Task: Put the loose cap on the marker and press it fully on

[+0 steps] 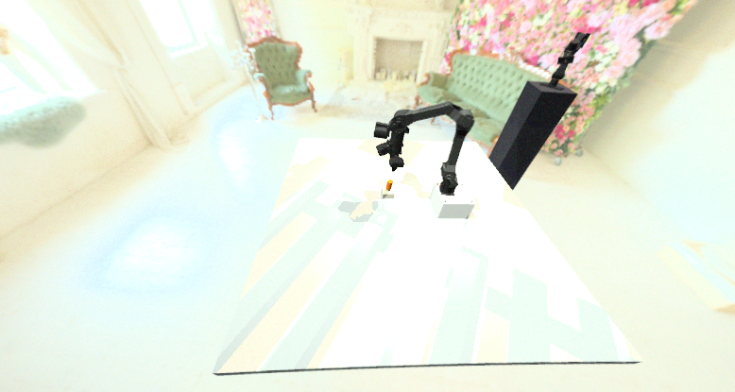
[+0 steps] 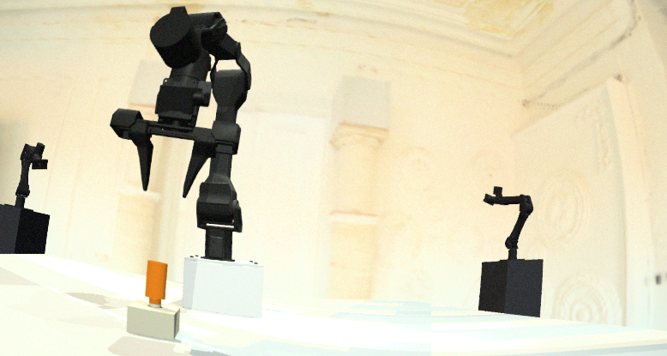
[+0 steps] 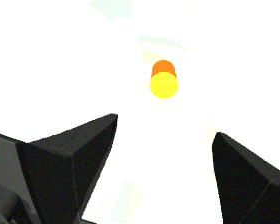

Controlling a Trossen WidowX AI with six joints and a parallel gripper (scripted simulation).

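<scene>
The orange cap (image 1: 389, 184) (image 2: 156, 280) (image 3: 163, 86) sits upright on top of the marker, with its closed end up. Below the cap, a short narrower orange part of the marker (image 2: 154, 301) and a thin pale ring show just above the holder block. The beige holder block (image 1: 387, 196) (image 2: 151, 322) stands on the table (image 1: 380, 307). My gripper (image 1: 394, 169) (image 2: 165, 193) (image 3: 167, 130) is open and empty, pointing down well above the cap, with clear air between the fingertips and the cap. Whether a slight gap remains inside the cap is hidden.
My arm's white base box (image 1: 454, 209) (image 2: 223, 288) stands close to the holder block, to its right in the top and exterior views. Black pedestals (image 1: 535, 127) (image 2: 511, 288) with other arms stand in the background, away from the block.
</scene>
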